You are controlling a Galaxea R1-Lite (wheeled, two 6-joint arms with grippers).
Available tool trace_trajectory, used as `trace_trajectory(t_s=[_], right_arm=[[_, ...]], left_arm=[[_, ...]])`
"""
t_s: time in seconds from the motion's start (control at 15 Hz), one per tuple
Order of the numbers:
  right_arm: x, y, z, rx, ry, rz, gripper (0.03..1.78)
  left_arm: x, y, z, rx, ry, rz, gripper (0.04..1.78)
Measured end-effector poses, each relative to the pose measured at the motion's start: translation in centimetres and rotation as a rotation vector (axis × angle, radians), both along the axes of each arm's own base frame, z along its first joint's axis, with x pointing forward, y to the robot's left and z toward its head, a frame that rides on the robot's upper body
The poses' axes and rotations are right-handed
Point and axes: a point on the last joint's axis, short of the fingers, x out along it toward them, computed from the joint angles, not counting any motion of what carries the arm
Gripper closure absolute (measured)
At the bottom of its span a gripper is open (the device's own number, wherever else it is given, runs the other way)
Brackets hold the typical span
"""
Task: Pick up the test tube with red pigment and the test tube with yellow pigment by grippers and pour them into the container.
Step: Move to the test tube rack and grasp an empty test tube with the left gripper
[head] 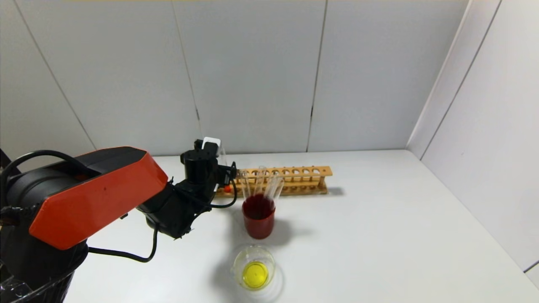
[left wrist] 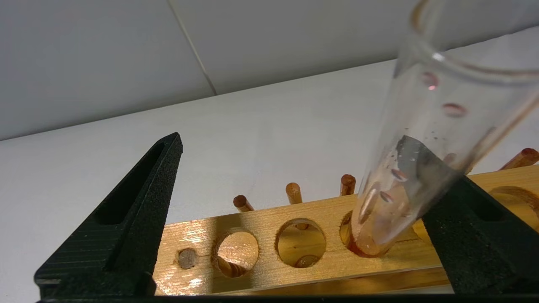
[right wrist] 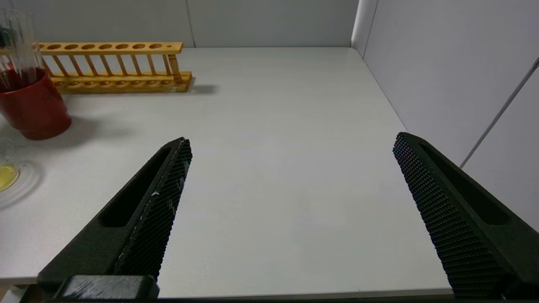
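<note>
Yellow already sits in the container (head: 254, 268) at the near bench (head: 379, 235) edge — that pour looks done, red still to go. The left gripper (left wrist: 290, 185), at the wooden rack's (head: 290, 180) left end, has its fingers (left wrist: 126, 219) spread wide around the test tube with red pigment (left wrist: 421, 160) — one touches the glass, no grasp yet. Tube tilted in its hole, clear, reddish droplets and residue at the base. Right gripper (right wrist: 290, 210) idle over bare bench, fingers released.

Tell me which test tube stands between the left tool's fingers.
The test tube with red pigment, alone in the wooden rack by the left tool; the others are in the red cup.
</note>
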Motion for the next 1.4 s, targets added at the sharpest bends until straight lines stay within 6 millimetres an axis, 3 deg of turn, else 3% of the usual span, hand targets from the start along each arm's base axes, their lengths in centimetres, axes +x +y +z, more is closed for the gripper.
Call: trace_trajectory(t_s=[0.8,1.0,1.27,1.4], right_arm=[[0.0,0.0,0.0,0.0,0.0,0.0,0.06],[0.0,0.0,0.0,0.0,0.0,0.0,0.06],[0.0,0.0,0.0,0.0,0.0,0.0,0.06],[0.0,0.0,0.0,0.0,0.0,0.0,0.06]], left_arm=[[-0.05,-0.06,0.64,-0.045,-0.015,0.004,0.13],[0.03,-0.13,0.68,-0.057,-0.016,0.004,0.42],[0.04,-0.26,0.59,-0.056,-0.014,0.0,1.12],[0.04,-0.36,0.63,-0.061,-0.017,-0.019,1.38]])
